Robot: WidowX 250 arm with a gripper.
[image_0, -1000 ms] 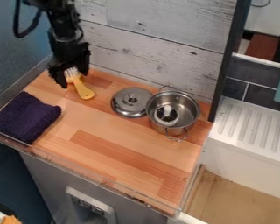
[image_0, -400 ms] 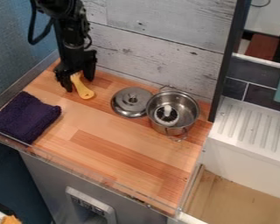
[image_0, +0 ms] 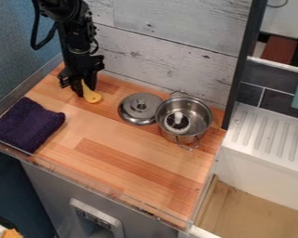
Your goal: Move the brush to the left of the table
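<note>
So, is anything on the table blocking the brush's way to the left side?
Along the back, nothing visible stands between the brush and the left edge, apart from the gripper itself. Further forward, the dark cloth lies on that left side.

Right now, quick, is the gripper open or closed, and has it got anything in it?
Gripper: closed, with its jaws on the yellow brush, whose rounded end sticks out from between them.
</note>
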